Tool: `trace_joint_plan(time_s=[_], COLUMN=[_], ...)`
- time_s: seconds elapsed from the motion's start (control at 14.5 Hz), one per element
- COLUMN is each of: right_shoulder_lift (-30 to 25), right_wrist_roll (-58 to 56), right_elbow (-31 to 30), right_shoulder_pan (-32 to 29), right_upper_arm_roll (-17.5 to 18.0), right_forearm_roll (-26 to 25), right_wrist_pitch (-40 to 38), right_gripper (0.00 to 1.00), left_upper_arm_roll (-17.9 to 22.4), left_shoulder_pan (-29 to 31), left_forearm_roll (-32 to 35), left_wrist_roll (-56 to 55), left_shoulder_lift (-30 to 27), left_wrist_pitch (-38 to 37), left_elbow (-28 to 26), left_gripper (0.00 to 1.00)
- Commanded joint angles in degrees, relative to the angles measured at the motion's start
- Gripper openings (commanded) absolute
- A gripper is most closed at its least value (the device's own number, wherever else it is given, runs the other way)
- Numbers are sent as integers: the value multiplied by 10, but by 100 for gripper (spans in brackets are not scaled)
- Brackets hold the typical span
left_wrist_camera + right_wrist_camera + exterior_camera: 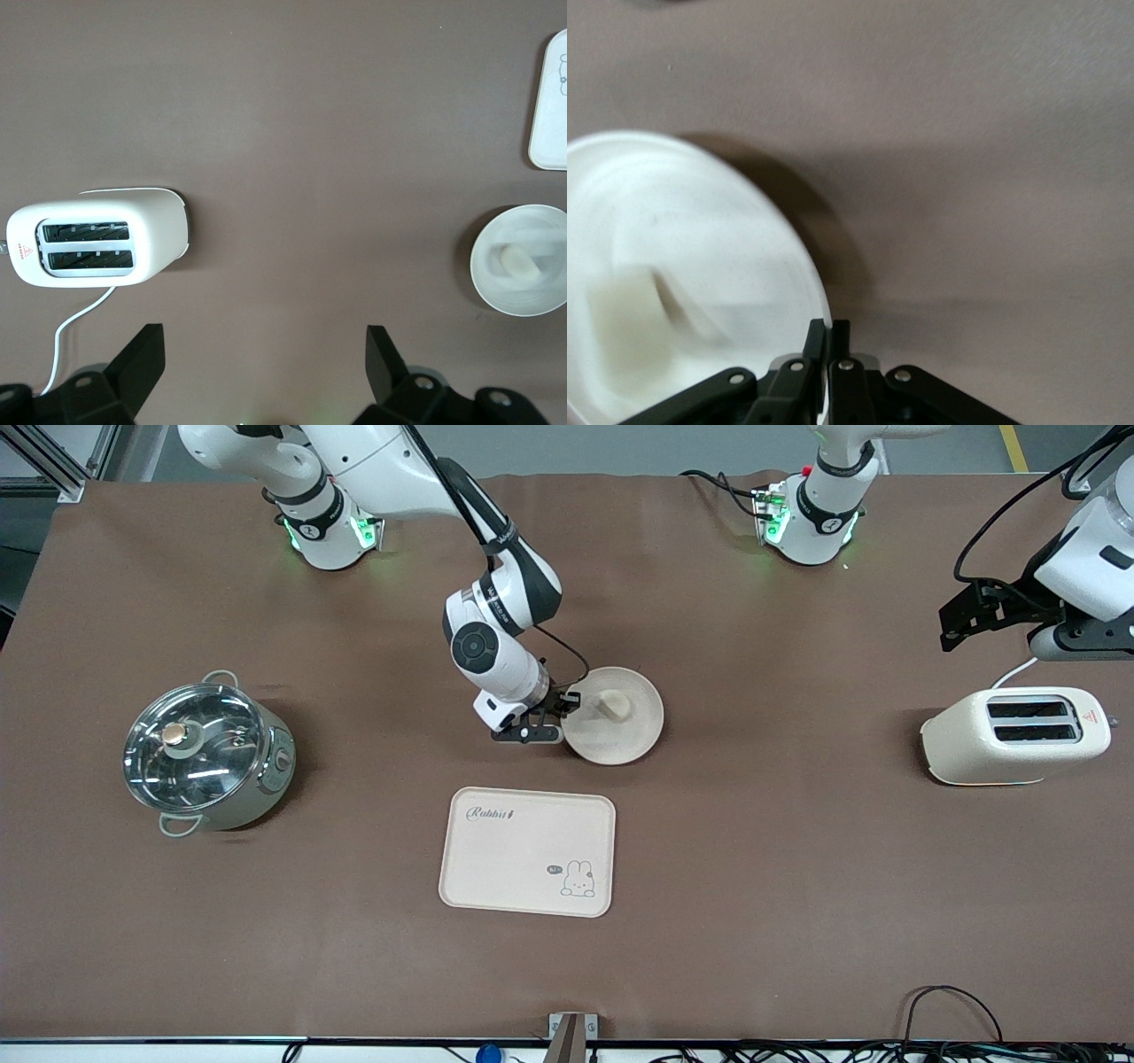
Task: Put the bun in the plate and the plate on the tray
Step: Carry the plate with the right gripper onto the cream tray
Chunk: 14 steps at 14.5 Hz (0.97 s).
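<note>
The off-white bun (614, 706) lies in the round cream plate (633, 737) at the middle of the table. My right gripper (563, 717) is shut on the plate's rim at the edge toward the right arm's end. In the right wrist view the fingers (819, 341) pinch the plate's rim (806, 266), with the bun (629, 328) blurred inside. The cream "Rabbit" tray (527, 850) lies nearer the front camera than the plate. My left gripper (264, 372) is open and empty, high over the toaster end of the table; its wrist view shows the plate (532, 292) and bun (519, 262).
A cream two-slot toaster (1015, 734) stands at the left arm's end; it also shows in the left wrist view (96, 248). A steel pot with a glass lid (206, 751) stands at the right arm's end. The tray's corner (551, 106) shows in the left wrist view.
</note>
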Motion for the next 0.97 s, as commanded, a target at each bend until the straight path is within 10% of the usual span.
trace_joint_plan(time_s=[0.0,0.42,0.9], right_shoulder_lift=[-13,-22,86], right_wrist_roll=[-11,-41,-39], right_elbow=[7,82,182], right_shoulder_pan=[-27,-82,-133], right_upper_arm_roll=[-4,-75,-78], right_forearm_roll=[8,-9,-32], right_wrist_pitch=[-4,-41,-33], right_gripper=[0,0,1], left_upper_arm_roll=[0,2,-2], left_shoulder_pan=[2,3,2], left_forearm_roll=[-7,-4,-3], left_wrist_roll=[13,13,9], left_shoulder_lift=[-17,-24,-29], left_wrist_pitch=[-9,-9,-11], left_elbow=[-16,-13,-14], left_gripper=[100,100,100])
